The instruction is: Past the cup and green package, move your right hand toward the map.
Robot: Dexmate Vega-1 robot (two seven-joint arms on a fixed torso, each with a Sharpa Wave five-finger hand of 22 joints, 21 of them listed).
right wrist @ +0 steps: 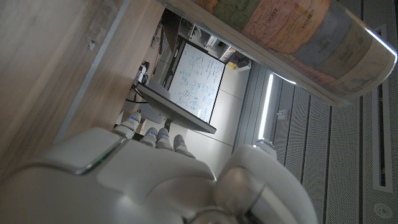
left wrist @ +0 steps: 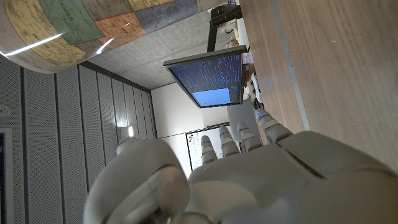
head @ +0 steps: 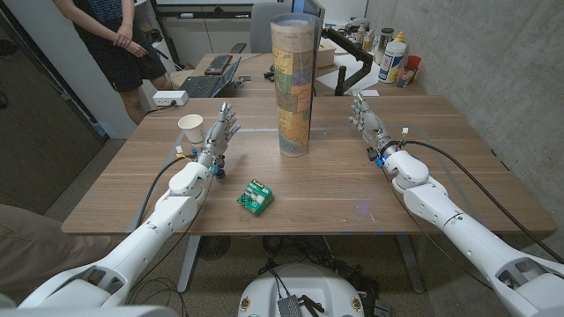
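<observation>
Right hand [head: 365,118] empty, fingers apart, well short of the map [head: 293,84].

The rolled map stands upright mid-table, off to the inner side of those fingers. Left hand [head: 221,128], also loose and empty, stands beside the cup [head: 191,129]; the green package [head: 255,198] lies nearer the robot.

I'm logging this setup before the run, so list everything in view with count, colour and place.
Map tube: one, multicoloured, upright at the table's middle.
Cup: one, white, by the left hand.
Package: one, green, on the near half of the table between the arms.
Table: one, brown wood.
Keyboard and laptop: one each, black, on the desk behind.
Bottles: several, mostly white, far right.
Person: one, dark clothes, far left.
Left hand: white, fingers apart, empty.
Right hand: white, fingers apart, right of the tube.
</observation>
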